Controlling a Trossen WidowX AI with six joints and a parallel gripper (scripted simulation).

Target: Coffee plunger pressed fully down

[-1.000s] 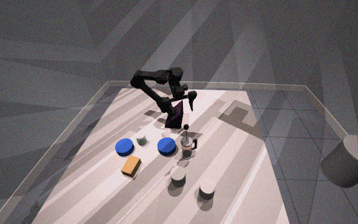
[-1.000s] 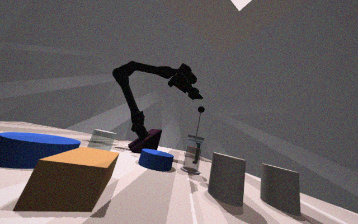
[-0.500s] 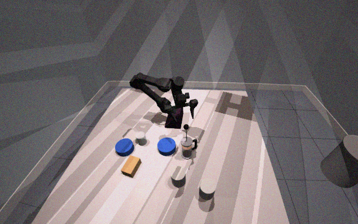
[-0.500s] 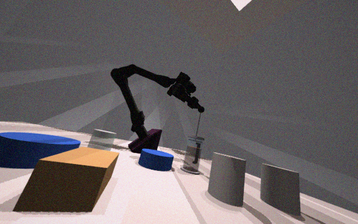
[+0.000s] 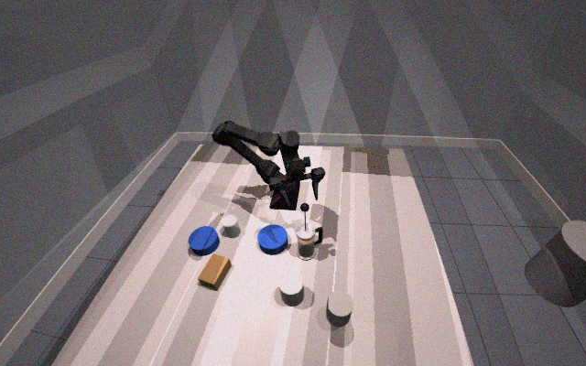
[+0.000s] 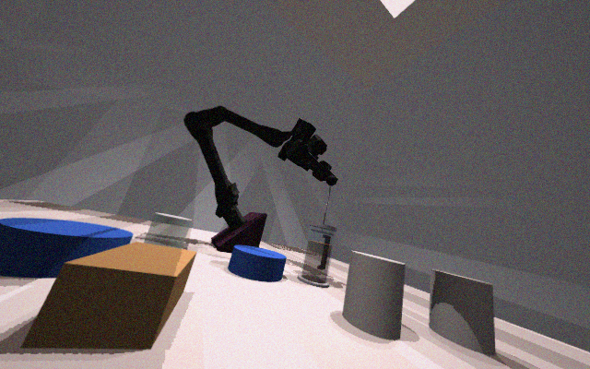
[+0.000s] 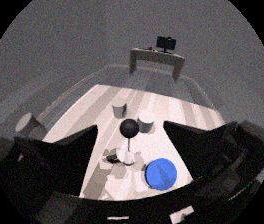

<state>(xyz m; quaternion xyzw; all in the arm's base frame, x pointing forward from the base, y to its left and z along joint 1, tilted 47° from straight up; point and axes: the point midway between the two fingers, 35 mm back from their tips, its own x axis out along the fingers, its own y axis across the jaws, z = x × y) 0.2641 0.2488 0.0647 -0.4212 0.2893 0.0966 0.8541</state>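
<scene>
Your coffee press (image 5: 306,249) (image 6: 315,265) (image 7: 126,158) stands upright on the desk (image 5: 252,329) (image 6: 253,332) (image 7: 155,95), just beside a blue disc (image 5: 272,238) (image 6: 258,264) (image 7: 161,174). Its plunger rod (image 5: 305,220) (image 6: 326,203) (image 7: 129,144) rises well above the lid, so you still have the full press to make. The round black knob (image 5: 304,207) (image 7: 129,128) tops the rod; from the exterior side, the gripper hides it from you.

You have the fingers (image 5: 316,188) (image 6: 332,179) released and spread wide, with nothing grasped. In the wrist view the knob appears in the gap between them, but you can't tell from that whether it lies level with their tips. The black handle (image 5: 320,235) (image 6: 325,251) points to the right of the press in the top view.

Near the press you also have two grey cylinders, one (image 5: 291,293) (image 6: 374,295) (image 7: 145,123) closer to it and the other (image 5: 339,311) (image 6: 463,309) (image 7: 119,109) farther off. On the opposite side of the nearby disc, you see a pale cup-like cylinder (image 5: 230,225) (image 6: 168,228), another blue disc (image 5: 203,240) (image 6: 51,249) and a brown block (image 5: 214,272) (image 6: 111,300).
</scene>
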